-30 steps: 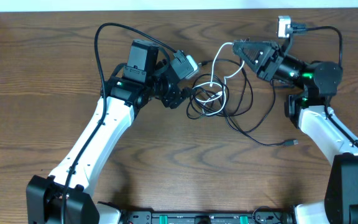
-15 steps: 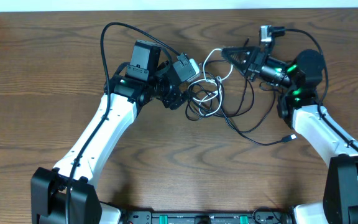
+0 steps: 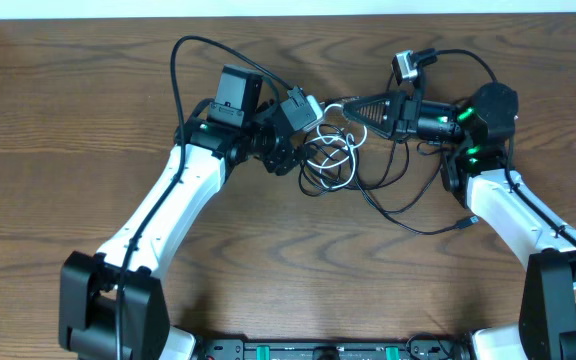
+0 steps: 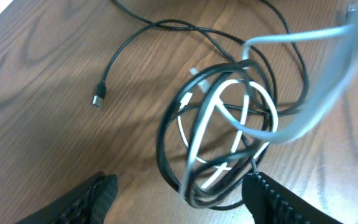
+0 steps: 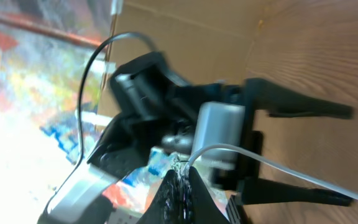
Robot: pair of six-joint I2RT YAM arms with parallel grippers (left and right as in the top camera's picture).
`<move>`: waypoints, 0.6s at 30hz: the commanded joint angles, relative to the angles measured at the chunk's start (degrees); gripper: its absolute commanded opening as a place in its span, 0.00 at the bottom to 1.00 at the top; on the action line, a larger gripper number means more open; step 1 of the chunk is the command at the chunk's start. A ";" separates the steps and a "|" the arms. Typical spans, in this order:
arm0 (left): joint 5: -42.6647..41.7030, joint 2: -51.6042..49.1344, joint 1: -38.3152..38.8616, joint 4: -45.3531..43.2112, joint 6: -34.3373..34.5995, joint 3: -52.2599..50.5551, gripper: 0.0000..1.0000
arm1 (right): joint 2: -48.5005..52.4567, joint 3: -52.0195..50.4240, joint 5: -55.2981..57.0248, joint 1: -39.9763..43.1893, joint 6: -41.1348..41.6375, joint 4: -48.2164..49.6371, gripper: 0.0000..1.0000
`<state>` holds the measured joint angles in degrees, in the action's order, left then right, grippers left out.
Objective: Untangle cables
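The cables (image 3: 333, 160) lie as a tangle of black and white loops at the table's middle back. One black cord trails right to a small plug (image 3: 465, 226). My right gripper (image 3: 353, 108) is shut on the white cable (image 3: 340, 148) and holds a strand of it above the tangle. In the right wrist view the shut fingers (image 5: 179, 183) pinch the white cable (image 5: 278, 167). My left gripper (image 3: 290, 160) is open at the tangle's left edge. In the left wrist view its jaws (image 4: 185, 199) straddle the coiled cables (image 4: 222, 137), and the raised white strand (image 4: 303, 37) runs to the upper right.
The thicker black arm wires (image 3: 468, 55) arch over the left arm (image 3: 183, 60) and the right arm. The right wrist camera (image 3: 405, 66) stands near the back table edge. A black plug (image 4: 98, 98) lies on bare wood right of the coil.
My right gripper has swung left and turned level, carrying the white cable toward the left gripper. The white loop is slacker. The left arm has barely moved.
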<state>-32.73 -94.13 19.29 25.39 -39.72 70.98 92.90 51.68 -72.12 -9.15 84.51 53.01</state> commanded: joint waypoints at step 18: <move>6.88 -11.37 -0.24 -27.45 13.46 0.70 0.57 | -0.26 0.92 -5.22 -0.28 5.05 9.31 0.01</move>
<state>-26.65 -105.03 19.27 0.56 -33.58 70.94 92.88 51.70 -76.82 -9.15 89.56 62.02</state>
